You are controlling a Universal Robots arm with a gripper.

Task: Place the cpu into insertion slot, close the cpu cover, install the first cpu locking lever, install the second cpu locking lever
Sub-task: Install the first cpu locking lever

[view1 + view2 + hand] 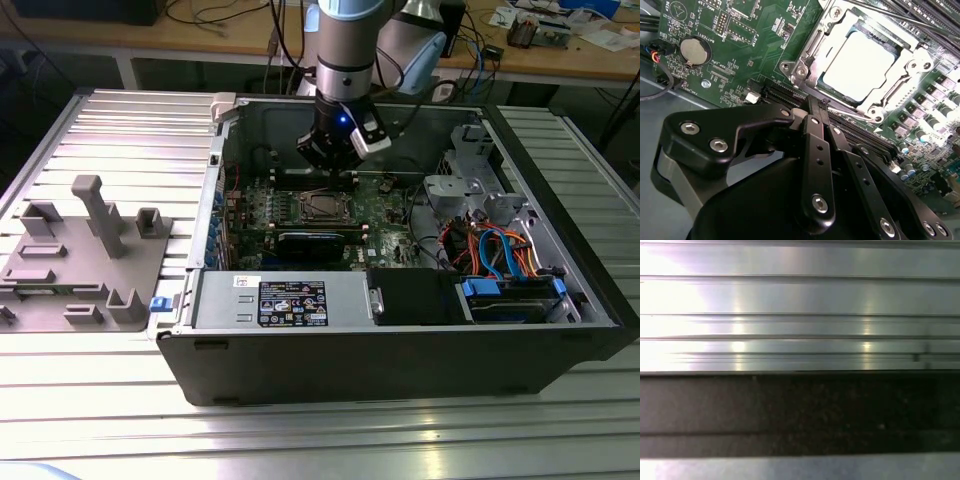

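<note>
Silvery-grey cpu (862, 62) sits seated in the insertion slot (318, 207), so step 1 looks done. The cpu cover (836, 31) lies flat over it, framing the chip, and step 2 reads as done too. On the arm, the tool (819, 104) has its fingers together with nothing seen between them. Its tips are just beside a thin locking lever (852, 114) along the insertion slot's edge. Cannot tell whether that lever is hooked; I judge the 2 lever steps unfinished.

Exterior view: the insertion slot is at 6 o'clock of the tool, close under it, inside the open computer case (400, 360) on the ribbed aluminium table (120, 130). A grey fixture tray (90, 260) lies at 9 o'clock of the case.
</note>
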